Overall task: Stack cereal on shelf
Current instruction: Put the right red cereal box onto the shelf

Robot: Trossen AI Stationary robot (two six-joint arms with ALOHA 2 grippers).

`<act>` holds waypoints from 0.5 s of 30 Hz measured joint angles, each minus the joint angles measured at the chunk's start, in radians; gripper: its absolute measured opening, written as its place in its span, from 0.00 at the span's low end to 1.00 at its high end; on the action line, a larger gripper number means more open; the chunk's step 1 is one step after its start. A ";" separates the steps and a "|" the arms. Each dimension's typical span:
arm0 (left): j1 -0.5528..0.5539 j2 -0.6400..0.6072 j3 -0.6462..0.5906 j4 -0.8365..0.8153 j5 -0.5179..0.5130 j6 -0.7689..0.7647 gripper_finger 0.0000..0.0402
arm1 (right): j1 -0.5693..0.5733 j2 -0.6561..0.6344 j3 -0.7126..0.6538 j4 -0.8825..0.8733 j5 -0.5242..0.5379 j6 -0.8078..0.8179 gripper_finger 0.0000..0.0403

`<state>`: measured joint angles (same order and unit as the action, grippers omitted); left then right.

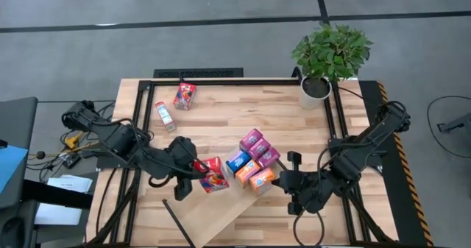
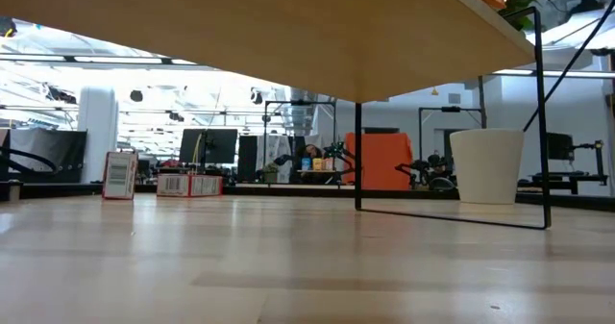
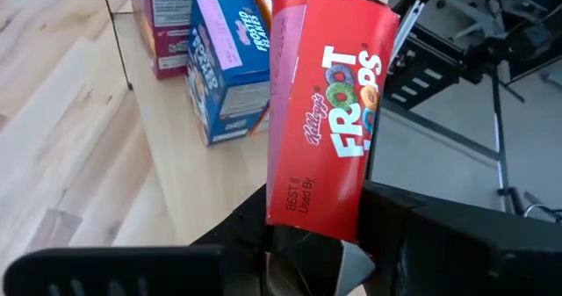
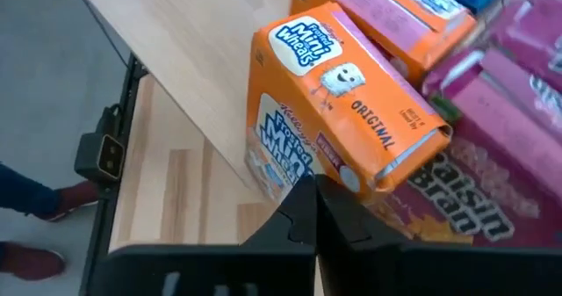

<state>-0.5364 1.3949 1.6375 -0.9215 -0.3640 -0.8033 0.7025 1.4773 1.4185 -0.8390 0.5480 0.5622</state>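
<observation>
On the pale wood shelf (image 1: 221,211), seen from above lying askew across the near part of the table (image 1: 221,115), a cluster of cereal boxes (image 1: 254,160) sits at its far right end, pink, blue and orange packed together. The left gripper (image 1: 200,171) reaches in at the shelf's left side, its jaws closed partway around a red box (image 1: 214,176) just beside the cluster. The right gripper (image 1: 288,180) waits off the shelf's right end, close to an orange box (image 1: 262,179), jaws pressed together on nothing. Two more boxes, a red one (image 1: 185,96) and a pale one (image 1: 165,115), lie well away from the shelf toward the table's far left, and a potted plant (image 1: 329,57) stands at the far right corner. From table height, the shelf's underside (image 2: 288,26) fills the upper frame, its black leg (image 2: 358,156) planted on the table, with the white pot (image 2: 487,165) and the two stray boxes (image 2: 163,180) beyond. At the left wrist, the red box (image 3: 329,120) stands tilted between the fingers, a blue box (image 3: 230,63) behind it on the shelf. At the right wrist, the closed fingers (image 4: 307,217) point at the orange box (image 4: 342,111), which leans on pink boxes (image 4: 492,155).
</observation>
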 joint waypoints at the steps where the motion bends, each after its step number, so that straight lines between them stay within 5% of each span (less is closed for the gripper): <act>1: -0.001 0.000 0.000 0.001 -0.001 -0.007 0.23 | -0.002 0.000 0.000 0.008 0.000 -0.013 0.03; 9: -0.001 -0.001 0.000 0.000 -0.019 -0.021 0.23 | 0.018 0.000 0.001 0.014 0.005 -0.007 0.08; 15: -0.001 -0.001 0.000 0.000 -0.034 -0.019 0.23 | 0.073 0.000 0.001 -0.111 0.024 0.109 0.03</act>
<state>-0.5373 1.3941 1.6375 -0.9216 -0.3979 -0.8219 0.7753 1.4773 1.4197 -0.9501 0.5724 0.6708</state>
